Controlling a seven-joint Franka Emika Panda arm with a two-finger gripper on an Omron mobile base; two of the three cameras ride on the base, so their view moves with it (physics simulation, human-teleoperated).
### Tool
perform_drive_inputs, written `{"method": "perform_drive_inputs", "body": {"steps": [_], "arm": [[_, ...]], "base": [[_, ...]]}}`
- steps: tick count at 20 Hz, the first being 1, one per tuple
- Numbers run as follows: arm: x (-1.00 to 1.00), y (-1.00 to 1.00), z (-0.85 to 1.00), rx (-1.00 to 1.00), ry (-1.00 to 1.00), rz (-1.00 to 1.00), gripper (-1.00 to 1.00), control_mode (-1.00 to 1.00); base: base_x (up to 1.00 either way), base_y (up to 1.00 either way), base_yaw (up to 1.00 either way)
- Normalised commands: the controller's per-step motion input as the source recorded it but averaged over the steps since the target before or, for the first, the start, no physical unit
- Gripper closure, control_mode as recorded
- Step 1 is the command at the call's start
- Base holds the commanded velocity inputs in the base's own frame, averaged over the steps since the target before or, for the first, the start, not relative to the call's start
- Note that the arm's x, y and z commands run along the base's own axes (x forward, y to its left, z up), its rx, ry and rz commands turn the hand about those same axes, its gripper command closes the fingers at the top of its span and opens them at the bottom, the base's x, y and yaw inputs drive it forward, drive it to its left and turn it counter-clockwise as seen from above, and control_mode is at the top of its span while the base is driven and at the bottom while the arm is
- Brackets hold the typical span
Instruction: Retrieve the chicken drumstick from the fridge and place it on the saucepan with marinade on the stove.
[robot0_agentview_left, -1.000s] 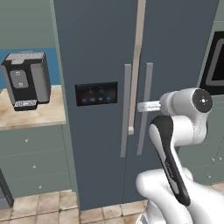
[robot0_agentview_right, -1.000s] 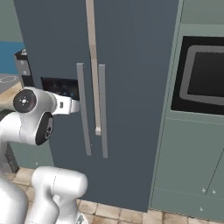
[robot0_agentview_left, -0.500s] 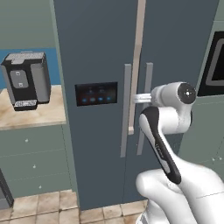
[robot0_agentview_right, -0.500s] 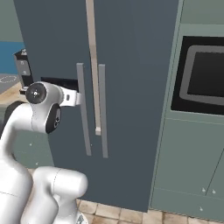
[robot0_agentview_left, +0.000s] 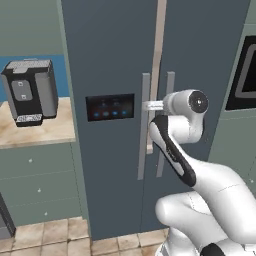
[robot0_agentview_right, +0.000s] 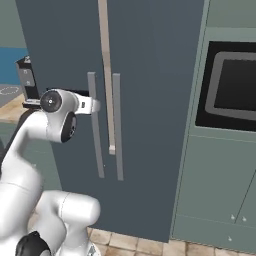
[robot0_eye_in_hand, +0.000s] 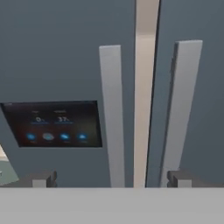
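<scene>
Still short of the fridge (robot0_agentview_left: 110, 60) front, the gripper (robot0_eye_in_hand: 111, 177) sits spread as wide as it goes, holding nothing, only the left bar handle lined up between the fingertips. Doors look shut, so the drumstick is presumably inside, unseen. I'd keep just that handle between the fingers, push in square, close, then pull along the door's arc.

fridge (robot0_agentview_left: 115, 60): stood between the counter on its left and the wall oven on its right
handles (robot0_agentview_left: 143, 125): two upright bars, side by side at the door seam
display panel (robot0_agentview_left: 110, 107): on the left door, left of the handles
coffee machine (robot0_agentview_left: 29, 91): on the counter (robot0_agentview_left: 35, 134)
wall oven (robot0_agentview_right: 232, 85): in the cabinet right of the fridge
gripper (robot0_eye_in_hand: 111, 178): before the handles, near the left one
</scene>
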Motion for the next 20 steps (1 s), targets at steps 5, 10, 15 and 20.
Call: {"method": "perform_drive_inputs", "body": {"steps": [5,10,15,20], "arm": [[0.62,0.00,0.00,0.00,0.00,0.00,-1.00,-1.00],[0.67,0.00,-0.03,0.00,0.00,0.00,-1.00,-1.00],[0.61,0.00,-0.16,0.00,-0.01,0.00,-1.00,-1.00],[0.54,0.00,-0.23,0.00,-0.03,0.00,-1.00,-1.00]], "base": [[0.00,0.00,0.00],[0.00,0.00,0.00],[0.00,0.00,0.00],[0.00,0.00,0.00]]}}
